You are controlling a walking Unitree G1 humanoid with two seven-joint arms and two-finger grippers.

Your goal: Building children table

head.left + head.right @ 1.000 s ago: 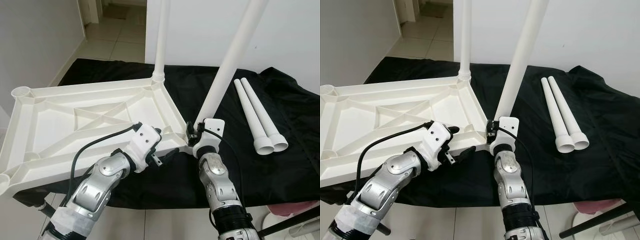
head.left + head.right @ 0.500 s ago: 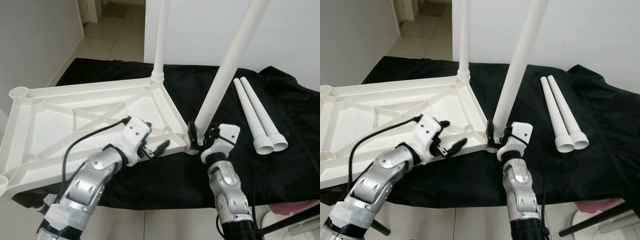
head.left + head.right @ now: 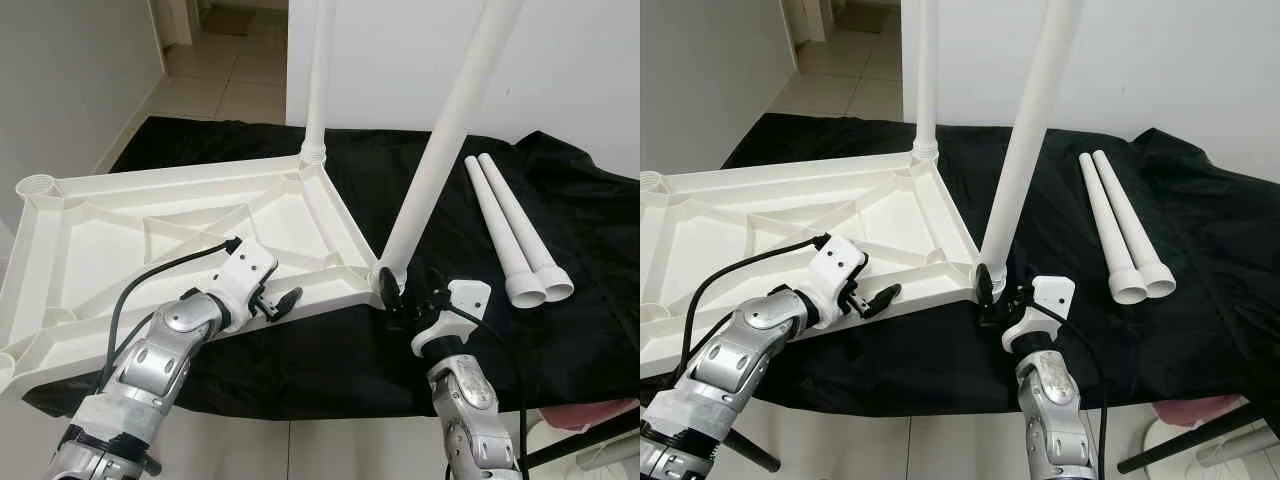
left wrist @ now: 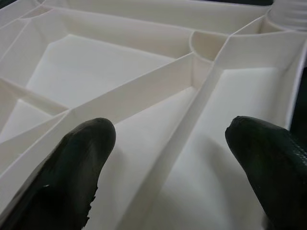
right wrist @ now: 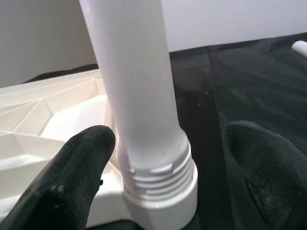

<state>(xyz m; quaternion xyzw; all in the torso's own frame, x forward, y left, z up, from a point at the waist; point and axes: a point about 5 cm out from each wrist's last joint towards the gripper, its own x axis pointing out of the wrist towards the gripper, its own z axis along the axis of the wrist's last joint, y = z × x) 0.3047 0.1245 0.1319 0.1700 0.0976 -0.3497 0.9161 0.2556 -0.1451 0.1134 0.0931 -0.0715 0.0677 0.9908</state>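
The white table top lies upside down on a black cloth, ribs facing up. One white leg stands in its far corner socket. A second leg stands tilted in the near right corner socket. My right gripper is open, a black finger on each side of that leg's threaded base without touching it. My left gripper is open at the top's near rim, its fingertips apart above the ribs. Two loose legs lie side by side on the cloth at the right.
An empty leg socket sits at the top's far left corner, another at the near left. The top overhangs the cloth on the left. Tiled floor and white walls lie behind. A pink object sits low right.
The right arm has drawn back a little toward me. The right gripper has come away from the near leg's base. The left gripper has slid left along the near rim. The leg still stands in its socket.
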